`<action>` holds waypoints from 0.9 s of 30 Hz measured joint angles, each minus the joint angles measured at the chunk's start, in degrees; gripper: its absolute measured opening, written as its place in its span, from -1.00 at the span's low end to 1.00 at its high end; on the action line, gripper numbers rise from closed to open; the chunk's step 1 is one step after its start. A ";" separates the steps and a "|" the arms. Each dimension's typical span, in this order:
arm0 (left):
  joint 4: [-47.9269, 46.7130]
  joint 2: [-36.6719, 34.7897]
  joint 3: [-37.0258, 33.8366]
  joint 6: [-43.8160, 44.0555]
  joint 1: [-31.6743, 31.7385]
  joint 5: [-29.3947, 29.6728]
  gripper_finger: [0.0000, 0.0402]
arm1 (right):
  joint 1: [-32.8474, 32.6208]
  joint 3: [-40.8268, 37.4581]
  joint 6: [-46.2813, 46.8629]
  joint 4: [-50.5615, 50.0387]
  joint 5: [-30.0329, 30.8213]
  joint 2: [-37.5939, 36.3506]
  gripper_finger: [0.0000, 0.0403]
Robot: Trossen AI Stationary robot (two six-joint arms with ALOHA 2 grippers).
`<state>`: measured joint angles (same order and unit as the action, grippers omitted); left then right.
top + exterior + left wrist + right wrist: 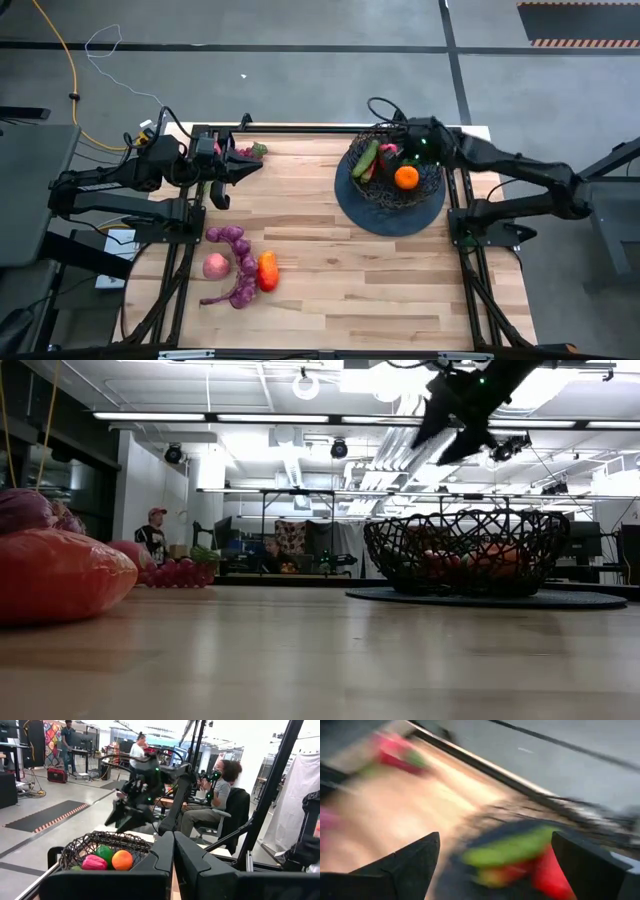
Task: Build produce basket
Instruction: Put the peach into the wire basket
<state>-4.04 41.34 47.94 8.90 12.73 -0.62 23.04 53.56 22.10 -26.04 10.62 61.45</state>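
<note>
Wood, high view: pale plank table under both dark arms.
Basket, high view: round black wire-mesh basket on a wider dark grey disc base, at the table's far right part.
Basket contents, high view: orange round fruit, long green vegetable, a red piece beside it, a small pink-and-green piece at the far rim.
Right gripper, high view: right gripper over the basket's far side, above the fruit; nothing seen between its fingers.
Left gripper, high view: left gripper at the table's far left edge, fingers pressed together, nothing in them.
Loose produce, high view: a string of purple onions, a pink round piece and an orange-red piece clustered front left, the pink one a little apart from the onions; a small red-and-green piece at the far edge just beside the left gripper.
Low view: the basket stands right of centre on its disc; orange and red pieces show through the lattice. Right gripper hangs above the rim, fingers spread, clear of the mesh. Large orange-red piece close at left, purple above it. A person in a cap stands in the room behind.
Left wrist view: own two fingers closed flat against each other. Beyond them the basket holds pink, green and orange pieces; the other arm's gripper hovers over it. A seated person behind.
Right wrist view: blurred; own fingers wide apart, green and red produce below between them, untouched.
</note>
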 joint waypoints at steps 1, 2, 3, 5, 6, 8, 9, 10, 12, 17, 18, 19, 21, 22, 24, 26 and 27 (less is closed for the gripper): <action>-0.23 0.00 0.00 -0.06 0.00 0.00 -1.00 | -0.98 -2.36 2.49 5.74 -2.73 -0.37 0.84; -0.50 0.00 0.00 -0.08 0.00 0.00 -1.00 | -1.98 -4.39 5.06 11.46 -5.26 -0.45 0.84; -0.69 0.00 0.00 -0.07 0.00 0.00 -1.00 | -3.06 -5.98 7.45 16.57 -7.30 -0.45 0.84; -0.91 0.00 0.00 -0.08 0.00 0.00 -1.00 | -5.24 -7.99 10.93 26.09 -10.06 -0.22 0.84; -0.91 0.00 0.00 -0.08 0.00 0.00 -1.00 | -6.39 -8.39 11.75 29.95 -10.65 0.01 0.84; -0.91 0.00 0.00 -0.08 0.00 0.00 -1.00 | -8.46 -8.54 11.84 34.80 -11.51 0.33 0.84; -0.91 0.00 0.00 -0.08 -0.02 0.00 -1.00 | -9.33 -8.42 11.11 36.05 -12.31 0.38 0.84; -0.91 0.00 0.00 -0.08 0.00 0.00 -1.00 | -10.15 -7.94 10.18 36.11 -12.73 0.38 0.84; -0.91 0.00 0.00 -0.09 0.00 0.00 -1.00 | -11.70 -7.07 8.14 36.37 -12.77 0.39 0.84; -0.91 0.00 0.00 -0.70 -0.01 0.00 -1.00 | -13.92 -6.40 1.44 36.63 -12.79 0.40 0.84; -0.91 0.00 0.00 -1.00 0.00 -0.02 -1.00 | -14.17 -6.38 0.73 36.84 -12.79 0.40 0.84; -0.91 0.00 0.00 -1.04 0.00 0.00 -1.00 | -14.38 -6.38 0.06 36.87 -12.79 0.40 0.84; -0.91 0.00 0.00 -1.00 0.00 0.00 -1.00 | -14.73 -6.38 -0.69 36.85 -12.79 0.40 0.83; -0.91 0.00 0.00 -1.02 0.00 0.00 -1.00 | -14.87 -6.38 -1.47 36.86 -12.79 0.40 0.82; -0.91 0.00 0.00 -1.00 0.00 -0.01 -1.00 | -14.97 -6.38 -2.46 36.87 -12.71 0.41 0.80; -0.91 0.00 0.00 -1.00 0.00 -0.01 -1.00 | -14.97 -6.38 -2.67 37.02 -12.57 0.42 0.77; -0.91 0.00 0.00 -1.00 0.00 0.00 -0.99 | -14.97 -6.38 -2.71 37.07 -12.53 0.42 0.75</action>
<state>-4.95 41.34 47.94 7.90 12.73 -0.62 8.08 47.18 19.40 11.03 -1.91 61.87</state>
